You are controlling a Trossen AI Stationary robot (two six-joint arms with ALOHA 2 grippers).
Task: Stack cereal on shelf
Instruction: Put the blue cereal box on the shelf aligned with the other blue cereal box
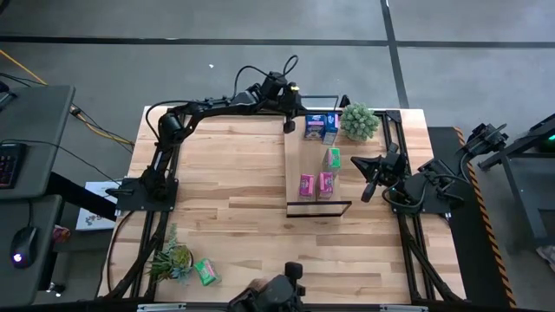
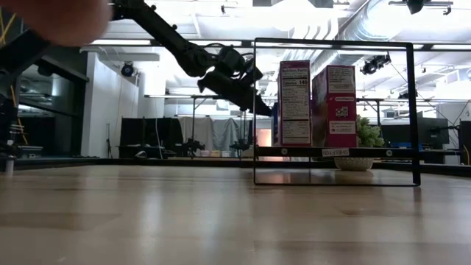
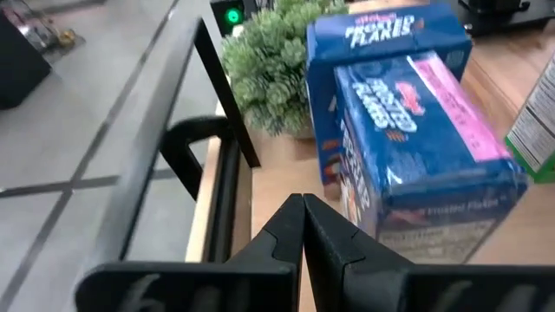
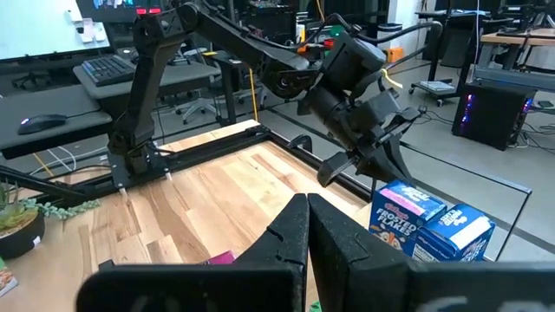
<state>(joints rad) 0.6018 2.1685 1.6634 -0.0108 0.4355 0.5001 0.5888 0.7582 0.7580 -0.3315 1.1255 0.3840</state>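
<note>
The left gripper (image 1: 290, 126), fingers pressed together and empty, hovers at the shelf's (image 1: 297, 173) far end, just beside two blue Frosted Flakes boxes (image 1: 320, 126). The right gripper (image 1: 368, 192), also closed and empty, waits beside the shelf's right edge. One green cereal box (image 1: 206, 272) lies on the tabletop (image 1: 225, 208) near a potted plant (image 1: 172, 258).

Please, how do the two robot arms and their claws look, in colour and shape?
Both are dark, jointed arms with black cables looped along the links. The left claw and the right claw each have two black wedge-shaped fingers. No markings are readable.
</note>
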